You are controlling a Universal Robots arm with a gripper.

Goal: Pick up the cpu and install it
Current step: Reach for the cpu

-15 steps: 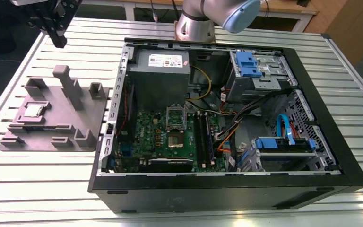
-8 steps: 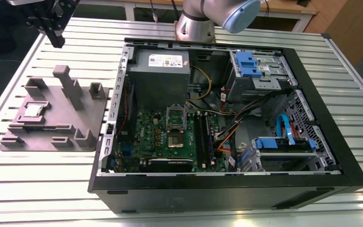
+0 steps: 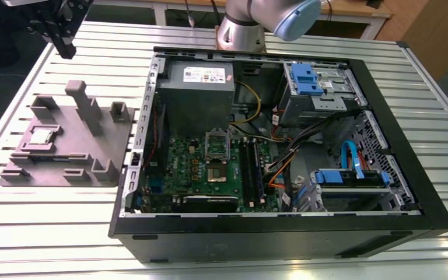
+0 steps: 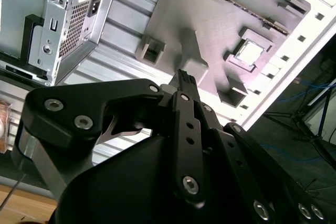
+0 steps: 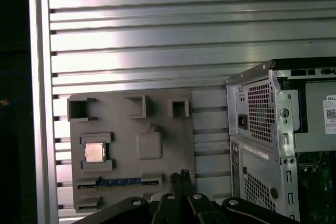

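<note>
The cpu (image 3: 40, 137), a small silver square chip, lies flat in a recess of a grey holder block (image 3: 84, 153) on the slatted table, at the exterior view's left of the open computer case. It also shows in both wrist views (image 4: 250, 52) (image 5: 94, 152). My gripper (image 3: 65, 52) hangs high above the table's far corner, beyond the holder, well apart from the chip. Its black fingers (image 5: 181, 177) are shut with nothing between them, seen also in the second wrist view (image 4: 185, 77). Inside the case, the socket (image 3: 215, 173) on the green motherboard has its silver frame (image 3: 217, 142) swung up.
The black computer case (image 3: 286, 227) lies on its side with the lid off. A grey power supply (image 3: 196, 79), blue drive brackets (image 3: 305, 79) and cable bundles (image 3: 286, 157) sit around the motherboard. Tall posts (image 3: 84, 105) rise from the holder. The arm's base (image 3: 244, 29) stands behind the case.
</note>
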